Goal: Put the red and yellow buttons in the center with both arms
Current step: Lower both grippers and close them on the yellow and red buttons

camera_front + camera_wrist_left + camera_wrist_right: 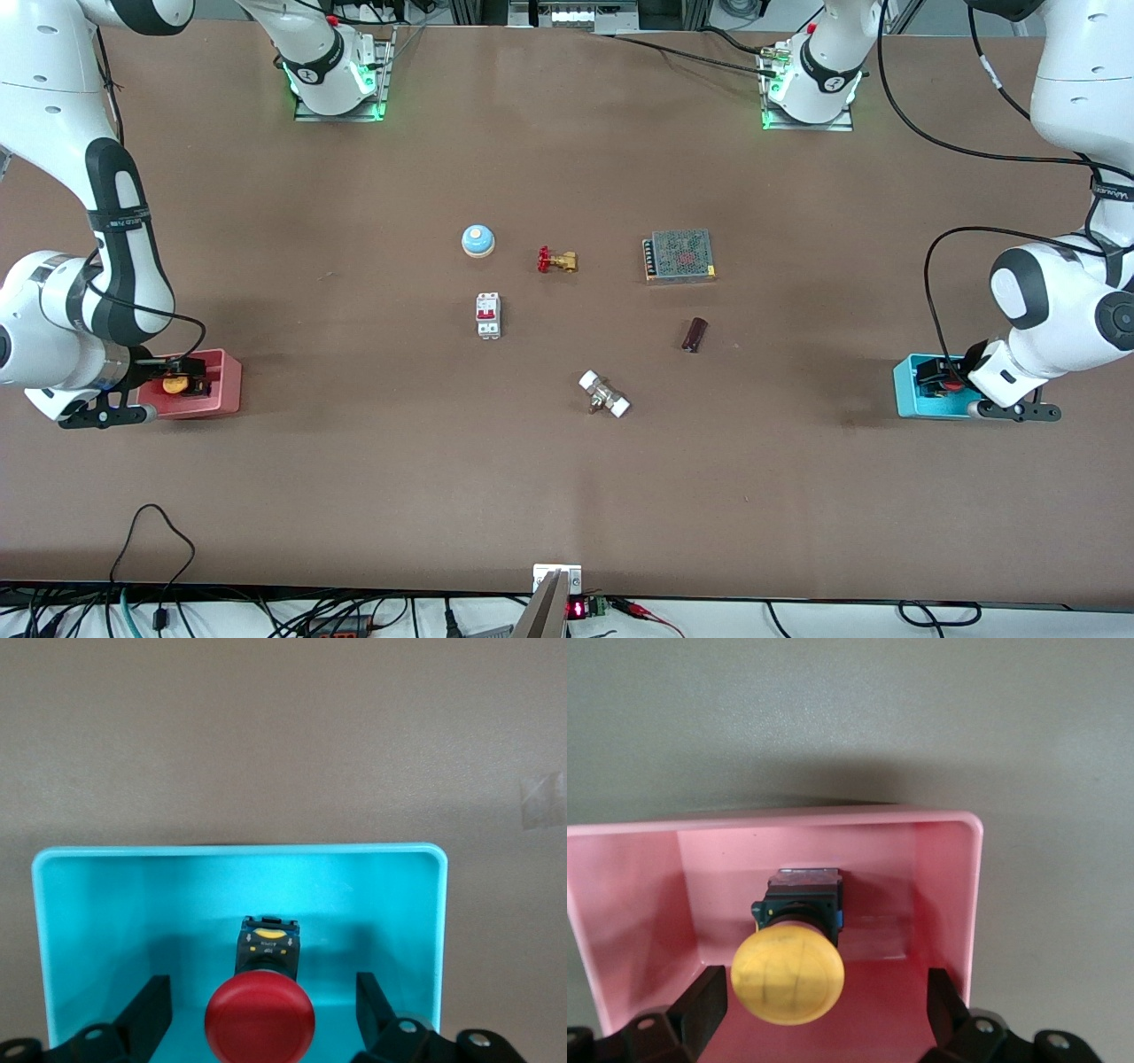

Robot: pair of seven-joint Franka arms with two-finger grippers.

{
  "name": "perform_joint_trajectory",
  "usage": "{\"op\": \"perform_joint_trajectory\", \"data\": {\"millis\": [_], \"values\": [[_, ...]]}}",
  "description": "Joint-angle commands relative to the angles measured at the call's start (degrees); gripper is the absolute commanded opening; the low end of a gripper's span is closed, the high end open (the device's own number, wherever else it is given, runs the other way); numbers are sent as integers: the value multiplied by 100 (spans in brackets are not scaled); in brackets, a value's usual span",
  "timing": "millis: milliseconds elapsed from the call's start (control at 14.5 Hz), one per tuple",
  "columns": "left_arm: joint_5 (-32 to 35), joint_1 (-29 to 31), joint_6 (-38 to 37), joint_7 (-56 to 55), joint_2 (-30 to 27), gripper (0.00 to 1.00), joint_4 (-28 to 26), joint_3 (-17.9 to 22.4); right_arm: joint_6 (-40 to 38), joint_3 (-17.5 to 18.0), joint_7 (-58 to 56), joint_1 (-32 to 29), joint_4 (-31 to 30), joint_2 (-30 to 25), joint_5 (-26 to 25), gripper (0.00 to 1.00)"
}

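The yellow button lies in the pink bin at the right arm's end of the table. My right gripper is down in that bin, open, with its fingers either side of the yellow cap and apart from it. The red button lies in the cyan bin at the left arm's end. My left gripper is open in that bin, its fingers straddling the red cap without touching. The center of the brown table holds several objects.
Around the middle lie a blue-and-white bell, a brass valve with red handwheel, a white circuit breaker, a metal mesh power supply, a dark cylinder and a white-capped fitting.
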Motion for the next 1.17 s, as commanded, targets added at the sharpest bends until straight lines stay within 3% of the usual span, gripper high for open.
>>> {"op": "perform_joint_trajectory", "data": {"millis": [0,138,345,483,690,897,1103], "values": [[-48,31,51,47,-3,60,18,-41,1,75,-24,-34,156,92,77,100],[-57,4,51,47,-3,45,45,-41,54,84,-24,-34,199,109,182,100],[-57,4,-10,47,-11,14,158,-41,81,84,-42,-34,287,188,236,100],[-57,-13,-369,38,-55,3,377,-41,81,84,-42,-43,296,206,236,100],[-57,-13,-1415,3,-64,1,1159,-67,168,84,-51,-43,296,215,236,100],[-57,-188,-1777,-321,-186,1,1389,-103,169,84,-59,-43,305,241,236,98],[-65,-688,-2050,-1101,-476,1,1232,-103,169,84,-86,-43,305,241,236,81]]}}
